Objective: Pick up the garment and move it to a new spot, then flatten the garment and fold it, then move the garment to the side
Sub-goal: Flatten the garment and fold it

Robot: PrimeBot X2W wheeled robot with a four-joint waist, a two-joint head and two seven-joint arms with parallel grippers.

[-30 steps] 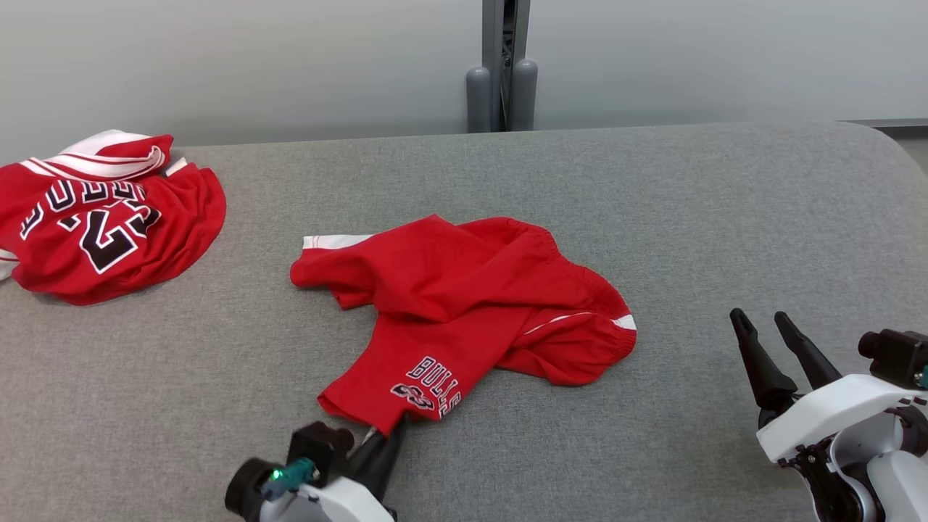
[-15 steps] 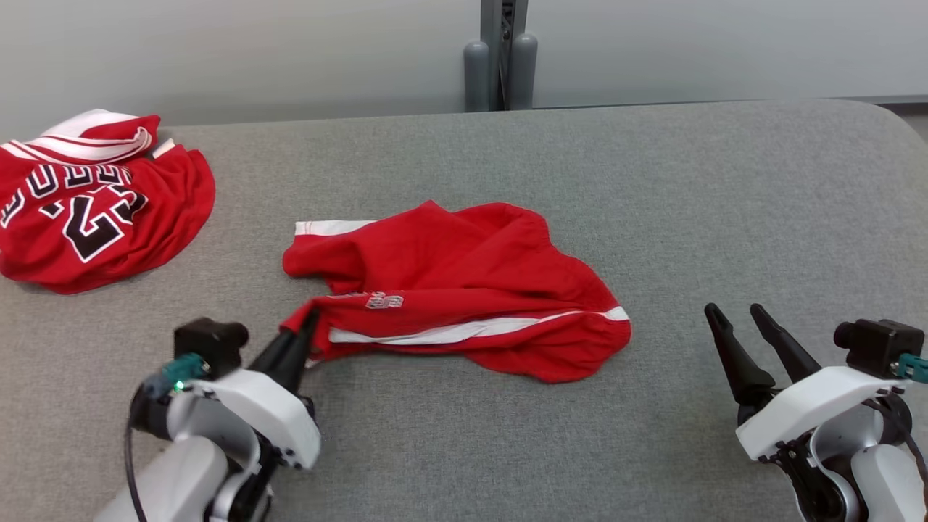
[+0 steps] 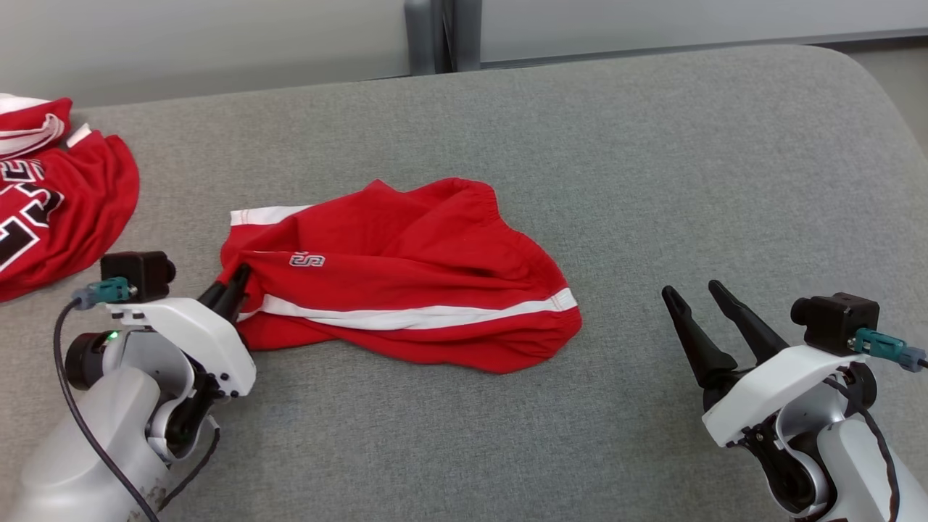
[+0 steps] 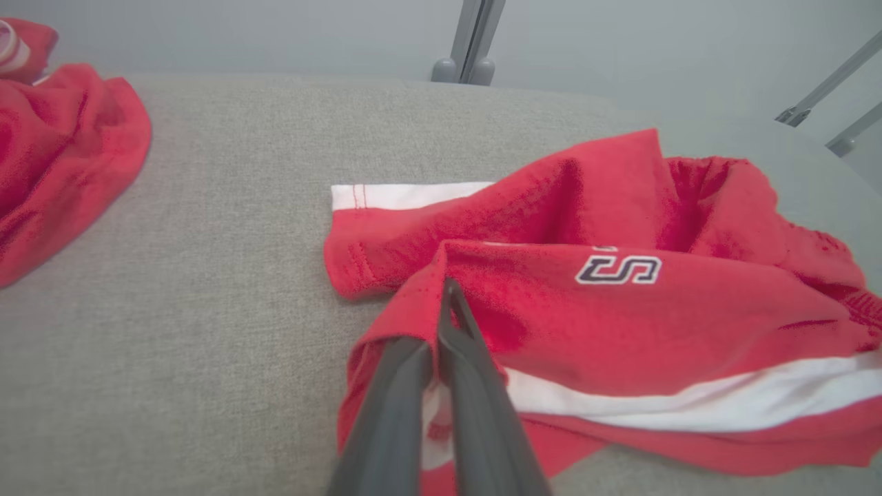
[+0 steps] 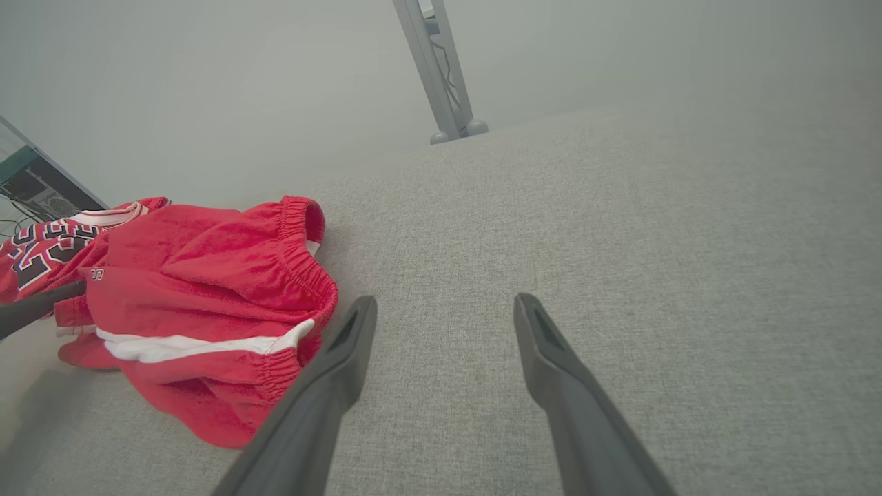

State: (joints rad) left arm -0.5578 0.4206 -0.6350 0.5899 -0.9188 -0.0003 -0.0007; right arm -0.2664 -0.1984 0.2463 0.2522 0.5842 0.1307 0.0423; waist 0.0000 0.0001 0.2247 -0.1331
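Garment (image 3: 406, 283), centre: red cloth, matt, creased; elastic waistband gathered.
Table cover (image 3: 652, 181): grey woven fabric, matt, coarse.
Jersey (image 3: 58, 210), 9 o'clock: same red cloth.
Right gripper (image 3: 690, 288), 4 o'clock: dark matt fingers, glossy white plastic shell.
Post (image 3: 442, 32), 12 o'clock: grey metal.

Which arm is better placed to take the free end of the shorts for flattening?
Right. The right jaws stand open and empty near the elastic waistband end of the shorts; the left jaws are shut on the opposite corner.
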